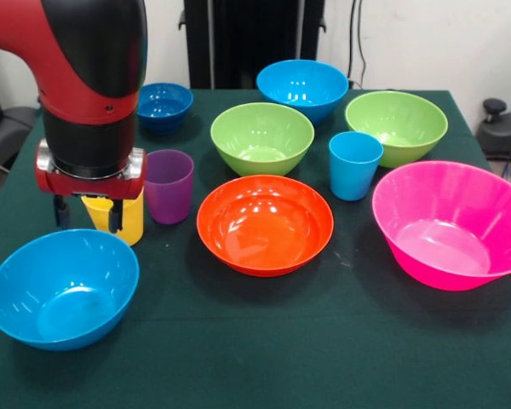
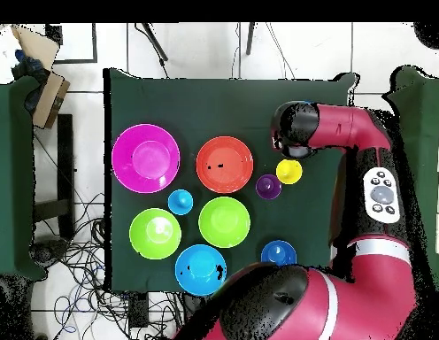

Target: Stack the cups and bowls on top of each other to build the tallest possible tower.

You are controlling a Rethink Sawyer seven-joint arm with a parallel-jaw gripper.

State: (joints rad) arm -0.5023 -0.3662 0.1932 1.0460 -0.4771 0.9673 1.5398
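Green cloth (image 1: 238, 341), glossy round bowls (image 1: 265, 223).

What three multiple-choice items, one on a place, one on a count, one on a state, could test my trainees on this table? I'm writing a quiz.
1. The tool is at which cup?
A. yellow cup
B. light blue cup
C. purple cup

2. How many lime green bowls?
A. one
B. two
C. three

3. The orange bowl is:
A. upside down
B. stacked in the pink bowl
C. upright and empty

Key: 1 A, the fingers hang right in front of it. 2 B, one mid-table, another beside it. 3 C, its bare inside shows.
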